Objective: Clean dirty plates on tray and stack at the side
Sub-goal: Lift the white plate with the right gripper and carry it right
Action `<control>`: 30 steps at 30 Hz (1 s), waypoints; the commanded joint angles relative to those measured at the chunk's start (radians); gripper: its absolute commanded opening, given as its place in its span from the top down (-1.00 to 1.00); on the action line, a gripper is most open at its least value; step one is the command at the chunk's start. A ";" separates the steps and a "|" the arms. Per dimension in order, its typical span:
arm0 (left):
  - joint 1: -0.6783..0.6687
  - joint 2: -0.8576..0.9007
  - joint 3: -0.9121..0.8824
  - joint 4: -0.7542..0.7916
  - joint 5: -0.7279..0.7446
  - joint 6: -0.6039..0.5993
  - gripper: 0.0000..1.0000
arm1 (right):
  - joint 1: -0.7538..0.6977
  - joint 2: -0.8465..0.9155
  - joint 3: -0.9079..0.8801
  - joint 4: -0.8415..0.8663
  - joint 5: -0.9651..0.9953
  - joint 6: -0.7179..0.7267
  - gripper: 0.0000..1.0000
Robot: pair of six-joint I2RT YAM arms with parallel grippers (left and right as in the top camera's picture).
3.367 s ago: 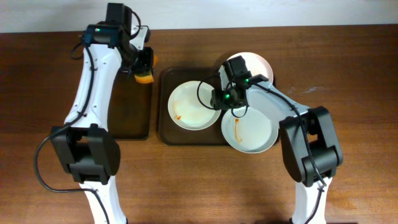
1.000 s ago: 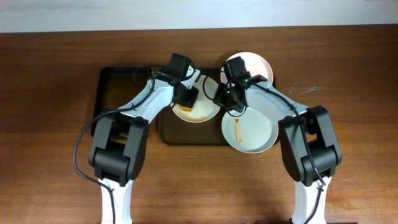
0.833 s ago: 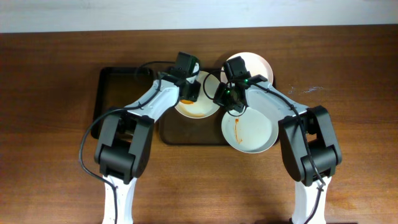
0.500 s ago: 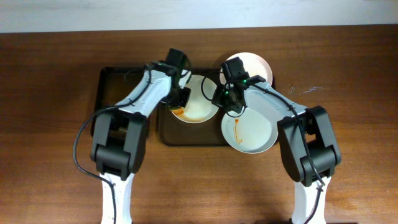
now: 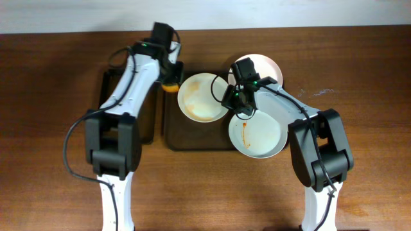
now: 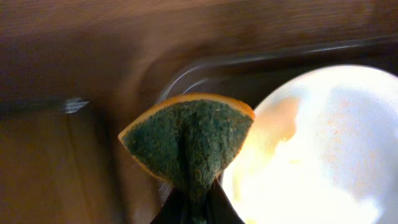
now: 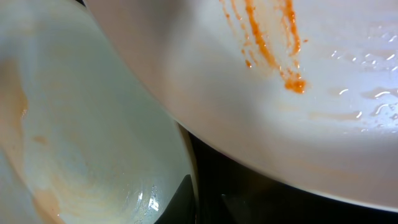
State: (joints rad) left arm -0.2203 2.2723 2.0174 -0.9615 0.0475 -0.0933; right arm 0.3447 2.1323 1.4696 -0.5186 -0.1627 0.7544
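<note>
A whitish plate (image 5: pixel 202 96) with a faint orange smear lies in the dark brown tray (image 5: pixel 192 138). My right gripper (image 5: pixel 233 101) is shut on its right rim, as the right wrist view (image 7: pixel 202 202) shows with the rim between the fingers. My left gripper (image 5: pixel 168 77) is shut on an orange and green sponge (image 5: pixel 169 84) just left of the plate, over the tray's back left corner. The left wrist view shows the sponge (image 6: pixel 189 146) beside the plate (image 6: pixel 311 143). A second plate (image 5: pixel 257 131) with a red streak overlaps the tray's right edge. A third plate (image 5: pixel 268 67) lies behind it.
A black tray (image 5: pixel 144 115) lies left of the brown tray, partly under my left arm. Bare wooden table (image 5: pixel 359 128) surrounds both trays. In the right wrist view the streaked plate (image 7: pixel 280 93) overhangs the held plate (image 7: pixel 81 124).
My left gripper wiped over the plate with the sponge, then moved back and left off it. The plate's streaks are now a faint smear. The right gripper has turned and closed on the plate's rim.
</note>
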 commanded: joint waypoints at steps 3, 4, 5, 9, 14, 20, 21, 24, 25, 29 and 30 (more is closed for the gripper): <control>0.053 -0.163 0.040 -0.198 -0.026 -0.123 1.00 | 0.002 0.035 0.004 0.041 0.017 -0.021 0.66; 0.059 -0.161 0.039 -0.204 -0.026 -0.122 1.00 | 0.002 0.053 0.004 0.044 0.013 -0.021 0.66; 0.066 -0.161 0.039 -0.198 -0.026 -0.123 1.00 | 0.002 0.072 0.004 0.047 -0.007 -0.021 0.74; 0.069 -0.161 0.039 -0.203 -0.027 -0.123 1.00 | 0.003 -0.032 0.039 -0.006 -0.141 -0.222 0.91; 0.093 -0.161 0.039 -0.203 -0.026 -0.123 1.00 | 0.034 -0.322 0.039 -0.176 0.171 -0.280 0.92; 0.118 -0.161 0.039 -0.204 -0.026 -0.123 1.00 | 0.384 -0.363 0.039 -0.308 1.115 -0.241 0.92; 0.118 -0.161 0.039 -0.206 -0.026 -0.123 1.00 | 0.434 -0.363 0.039 -0.308 1.236 -0.241 0.92; 0.118 -0.161 0.039 -0.214 -0.026 -0.123 1.00 | 0.524 -0.364 0.039 -0.299 1.404 -0.241 0.92; 0.118 -0.161 0.039 -0.218 -0.026 -0.123 1.00 | 0.531 -0.364 0.039 -0.296 1.426 -0.241 0.92; 0.118 -0.161 0.039 -0.222 -0.025 -0.131 1.00 | 0.527 -0.364 0.039 -0.297 1.376 -0.198 0.92; 0.118 -0.161 0.039 -0.222 -0.013 -0.131 1.00 | 0.515 -0.369 0.039 -0.297 1.299 -0.192 0.92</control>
State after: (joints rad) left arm -0.1081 2.1338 2.0441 -1.1824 0.0254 -0.2066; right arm 0.8730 1.7710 1.5043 -0.8188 1.1885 0.5148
